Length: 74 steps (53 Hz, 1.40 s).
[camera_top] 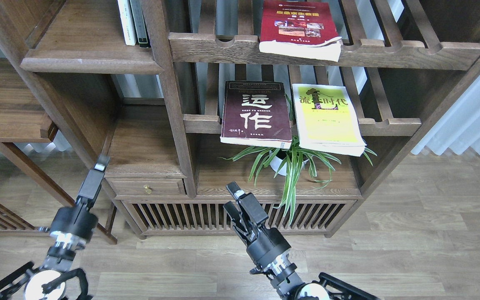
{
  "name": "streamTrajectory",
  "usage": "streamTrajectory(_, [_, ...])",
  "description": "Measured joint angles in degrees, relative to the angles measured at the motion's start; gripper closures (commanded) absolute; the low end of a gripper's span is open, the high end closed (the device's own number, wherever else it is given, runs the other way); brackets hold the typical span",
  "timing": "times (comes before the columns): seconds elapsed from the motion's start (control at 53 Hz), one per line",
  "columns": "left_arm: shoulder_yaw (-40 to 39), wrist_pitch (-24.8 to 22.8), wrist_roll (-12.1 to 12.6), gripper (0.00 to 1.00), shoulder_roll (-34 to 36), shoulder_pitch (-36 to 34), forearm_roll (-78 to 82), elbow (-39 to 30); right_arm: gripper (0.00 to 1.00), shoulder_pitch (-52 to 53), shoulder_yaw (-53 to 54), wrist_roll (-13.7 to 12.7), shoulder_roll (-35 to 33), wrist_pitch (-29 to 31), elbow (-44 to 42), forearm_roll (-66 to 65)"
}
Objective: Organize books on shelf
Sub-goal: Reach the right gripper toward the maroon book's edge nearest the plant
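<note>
Three books lie on the slatted racks. The red book (298, 29) with small photos rests on the upper rack and overhangs its front rail. On the lower rack the dark maroon book (256, 112) with white characters lies left of the yellow-green book (327, 118). The shelf (90, 62), a solid walnut board with a rounded front edge, is at the upper left. My left gripper (99, 163) hangs low in front of the cabinet's left corner, seen edge-on and holding nothing. My right gripper (230, 196) is open and empty in front of the cabinet's slatted base, well below the books.
Two thin books, white and dark green (133, 23), stand at the shelf's right end. A spider plant in a white pot (290, 162) sits under the lower rack. A small drawer (146, 187) is below a cubby. A wooden side table (6, 108) stands left. Curtains hang right.
</note>
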Motion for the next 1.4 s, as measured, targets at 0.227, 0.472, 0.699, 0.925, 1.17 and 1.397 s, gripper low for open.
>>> streamTrajectory(0.227, [0.8, 0.0, 0.0, 0.01, -2.5, -1.1, 1.5, -0.1, 0.01, 1.3, 0.0, 0.0, 0.0, 0.0, -0.1, 0.2])
streamTrajectory(0.472, [0.4, 0.0, 0.0, 0.01, -3.4, -1.3, 2.1, 0.7, 0.01, 5.9, 2.6, 0.2, 0.0, -0.9, -1.6, 4.3])
streamTrajectory(0.699, [0.3, 0.0, 0.0, 0.01, -4.0, -1.5, 2.1, 0.7, 0.02, 9.8, 3.2, 0.6, 0.0, -9.3, -2.5, 11.1])
streamTrajectory(0.925, [0.3, 0.0, 0.0, 0.01, -4.8, -1.5, 2.1, 0.8, 0.02, 12.7, 3.3, 1.0, 0.0, -14.3, -4.9, 14.5])
streamTrajectory(1.17, [0.5, 0.0, 0.0, 0.0, -5.1, -1.1, 2.1, 2.2, 0.03, 17.6, 3.4, 1.0, 0.0, -16.2, -9.8, 20.0])
streamTrajectory(1.397, [0.8, 0.0, 0.0, 0.0, -6.0, -1.3, 2.1, 2.6, 0.04, 20.3, 3.7, 1.0, 0.0, -19.8, -10.9, 25.9])
